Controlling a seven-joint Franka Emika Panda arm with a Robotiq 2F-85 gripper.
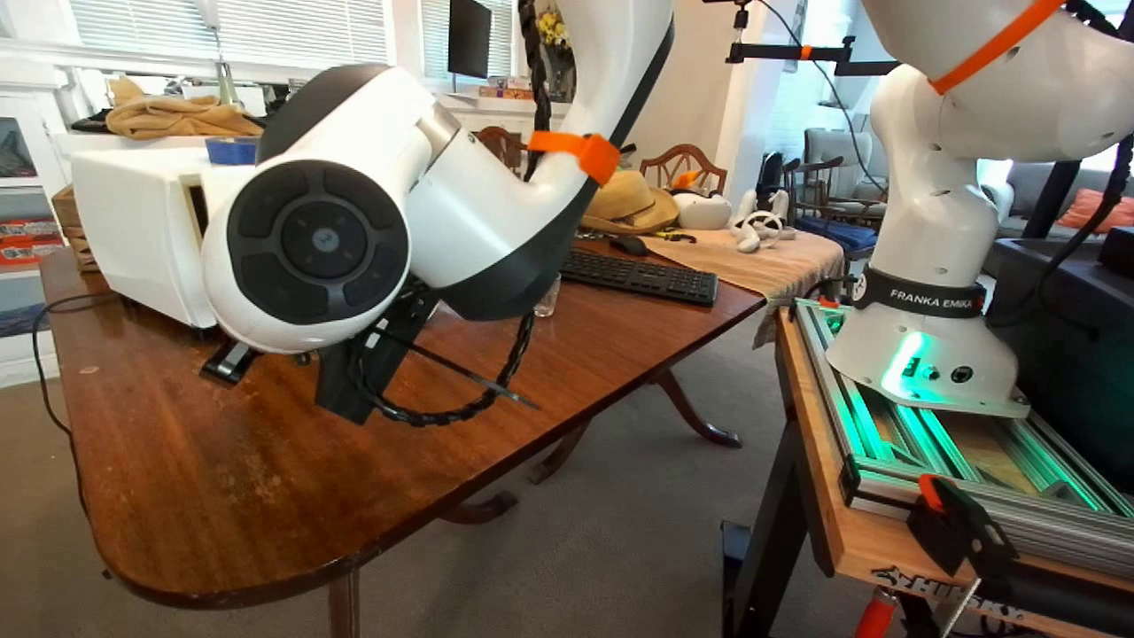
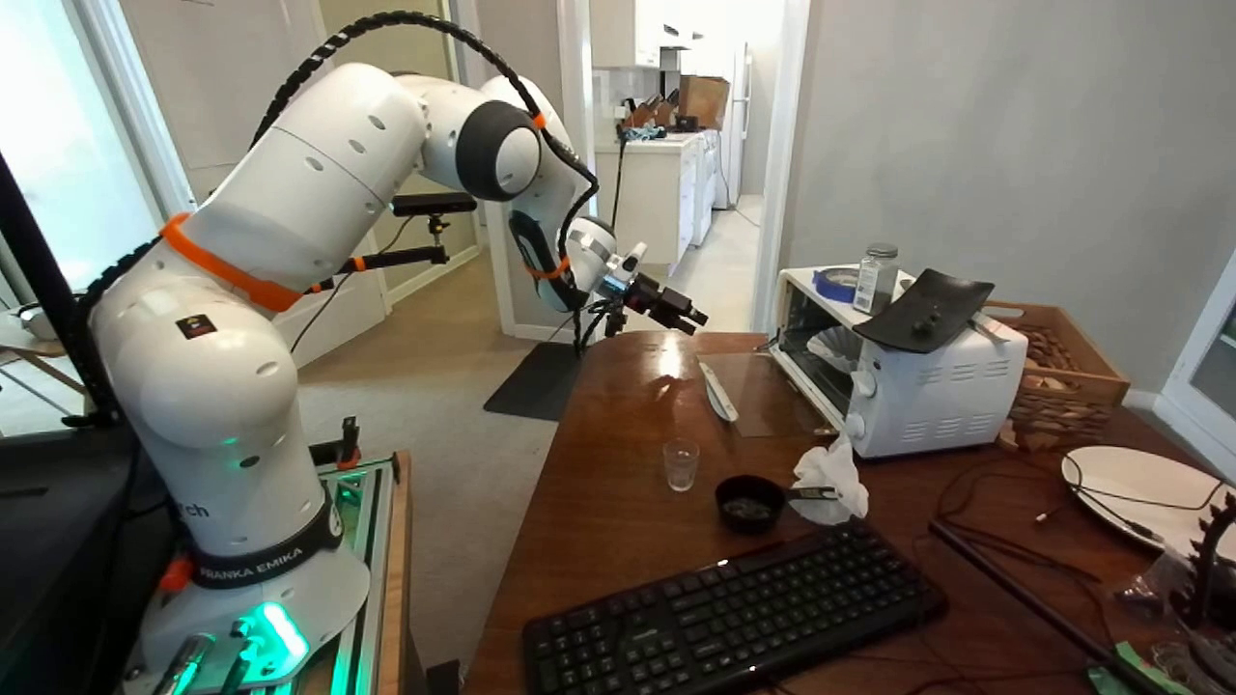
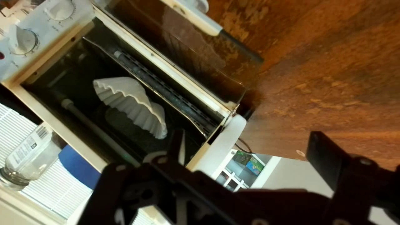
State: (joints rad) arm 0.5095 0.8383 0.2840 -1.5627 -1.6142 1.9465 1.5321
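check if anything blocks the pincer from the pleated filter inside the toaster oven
Nothing visible does: the door of the toaster oven is folded down, baring the pleated filter. The open pincer may just have to clear the oven's side edge.

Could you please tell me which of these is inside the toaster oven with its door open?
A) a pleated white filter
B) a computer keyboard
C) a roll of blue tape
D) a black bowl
A: the wrist view shows the pleated white filter in the dark interior of the toaster oven, behind its open front.
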